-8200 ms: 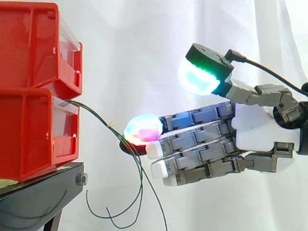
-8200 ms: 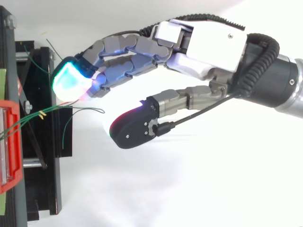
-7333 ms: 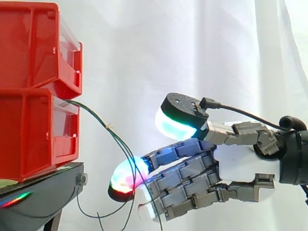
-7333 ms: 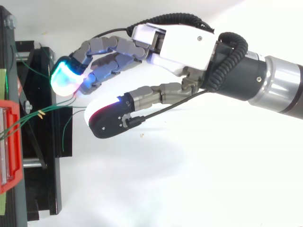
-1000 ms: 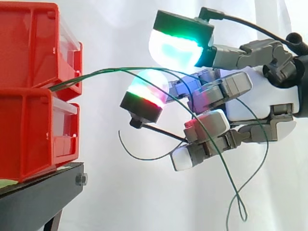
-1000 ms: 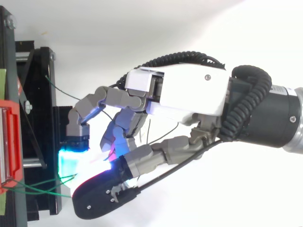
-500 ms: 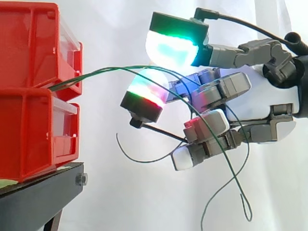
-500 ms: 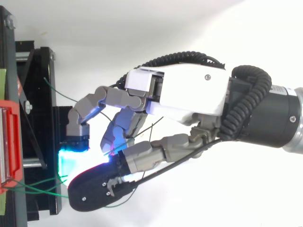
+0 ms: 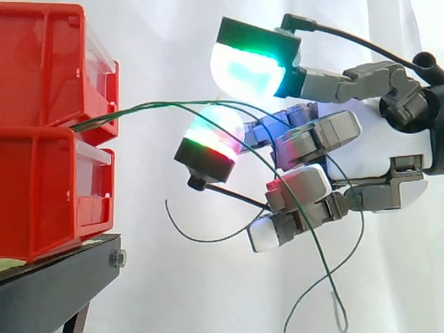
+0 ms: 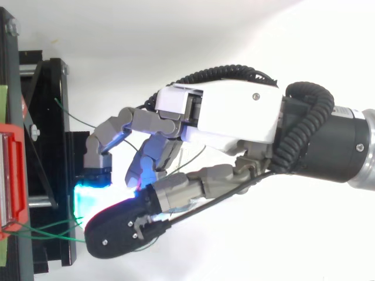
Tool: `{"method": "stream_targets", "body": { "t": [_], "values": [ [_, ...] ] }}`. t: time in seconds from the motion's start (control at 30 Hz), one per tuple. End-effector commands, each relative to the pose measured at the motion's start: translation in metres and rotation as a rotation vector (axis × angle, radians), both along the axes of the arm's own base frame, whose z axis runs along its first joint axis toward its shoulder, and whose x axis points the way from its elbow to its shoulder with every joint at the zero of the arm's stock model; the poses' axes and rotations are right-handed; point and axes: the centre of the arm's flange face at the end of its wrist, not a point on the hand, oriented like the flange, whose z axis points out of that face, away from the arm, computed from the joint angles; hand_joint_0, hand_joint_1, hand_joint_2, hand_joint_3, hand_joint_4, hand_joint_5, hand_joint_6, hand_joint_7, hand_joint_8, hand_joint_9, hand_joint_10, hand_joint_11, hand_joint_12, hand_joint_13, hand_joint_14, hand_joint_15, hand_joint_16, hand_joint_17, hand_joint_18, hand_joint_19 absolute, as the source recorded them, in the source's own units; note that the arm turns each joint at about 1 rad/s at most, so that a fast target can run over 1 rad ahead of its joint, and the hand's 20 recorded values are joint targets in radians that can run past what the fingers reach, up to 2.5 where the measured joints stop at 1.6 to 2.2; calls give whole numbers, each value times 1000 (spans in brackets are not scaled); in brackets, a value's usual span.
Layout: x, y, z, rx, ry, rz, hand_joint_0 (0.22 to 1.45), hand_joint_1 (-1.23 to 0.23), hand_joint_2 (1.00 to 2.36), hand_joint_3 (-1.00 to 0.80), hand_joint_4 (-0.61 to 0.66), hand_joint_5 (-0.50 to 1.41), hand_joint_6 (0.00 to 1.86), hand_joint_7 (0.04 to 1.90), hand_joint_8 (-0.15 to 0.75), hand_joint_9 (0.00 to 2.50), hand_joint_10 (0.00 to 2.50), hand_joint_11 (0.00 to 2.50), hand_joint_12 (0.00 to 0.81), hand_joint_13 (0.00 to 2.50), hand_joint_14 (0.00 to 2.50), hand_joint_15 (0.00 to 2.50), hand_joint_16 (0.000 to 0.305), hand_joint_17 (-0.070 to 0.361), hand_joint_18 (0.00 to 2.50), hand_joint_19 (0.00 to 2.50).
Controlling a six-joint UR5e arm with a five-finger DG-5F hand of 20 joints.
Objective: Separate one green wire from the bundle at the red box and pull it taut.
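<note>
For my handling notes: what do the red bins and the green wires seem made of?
The red bins: likely moulded plastic, glossy, with uniform colour and ribbed walls. The green wires: thin, probably plastic-coated metal, since they hold springy curves.

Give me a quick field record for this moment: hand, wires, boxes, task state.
hand: fingers curled, wires threaded among them
green wires: come out between the red boxes, arc to the hand, hang below it
boxes: stacked two high on black stand
separation: not done, several wires caught
tension: slack, loose ends dangling
</note>
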Motion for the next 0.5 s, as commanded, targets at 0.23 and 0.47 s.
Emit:
{"method": "stream_targets", "body": {
  "t": [0.23, 0.47],
  "values": [
    [2, 0, -1, 1, -20, 0, 602, -562, 1022, -241, 140, -199, 926, 911, 260, 1220, 674, 1577, 362, 1215, 26, 1025, 54, 121, 819, 527],
    [3, 0, 0, 2, -26, 0, 604, -649, 1010, -400, 159, -207, 929, 871, 253, 1190, 714, 1538, 357, 1210, 28, 1022, 54, 121, 812, 516]
  ]
}}
